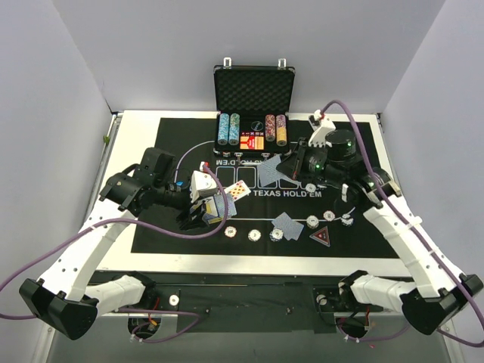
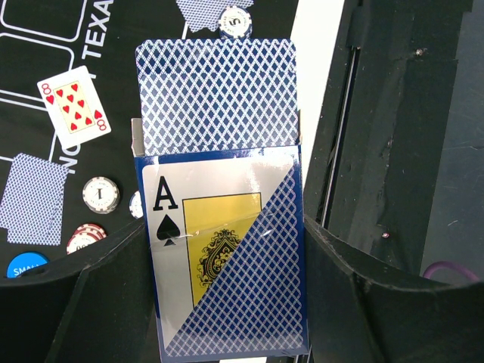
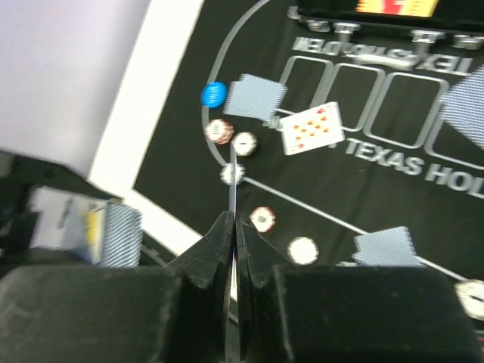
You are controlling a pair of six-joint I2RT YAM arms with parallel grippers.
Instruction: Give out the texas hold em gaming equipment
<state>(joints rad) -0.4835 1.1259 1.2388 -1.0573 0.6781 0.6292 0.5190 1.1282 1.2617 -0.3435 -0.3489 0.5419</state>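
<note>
Blue-backed deck (image 2: 227, 310) tight in closed left gripper (image 2: 225, 234), 1 card (image 3: 232, 189) edge-on in closed right gripper (image 3: 233, 224)

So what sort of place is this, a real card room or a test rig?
Most likely a lab test cell staged for poker: plain pale walls box in the table, a black Texas Hold'em mat covers it, and an open chip case sits at the far edge.

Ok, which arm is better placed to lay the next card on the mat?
Right. The right gripper is shut on a single card, edge-on between its fingers, above the mat. The left gripper is busy clamping the deck box.
</note>
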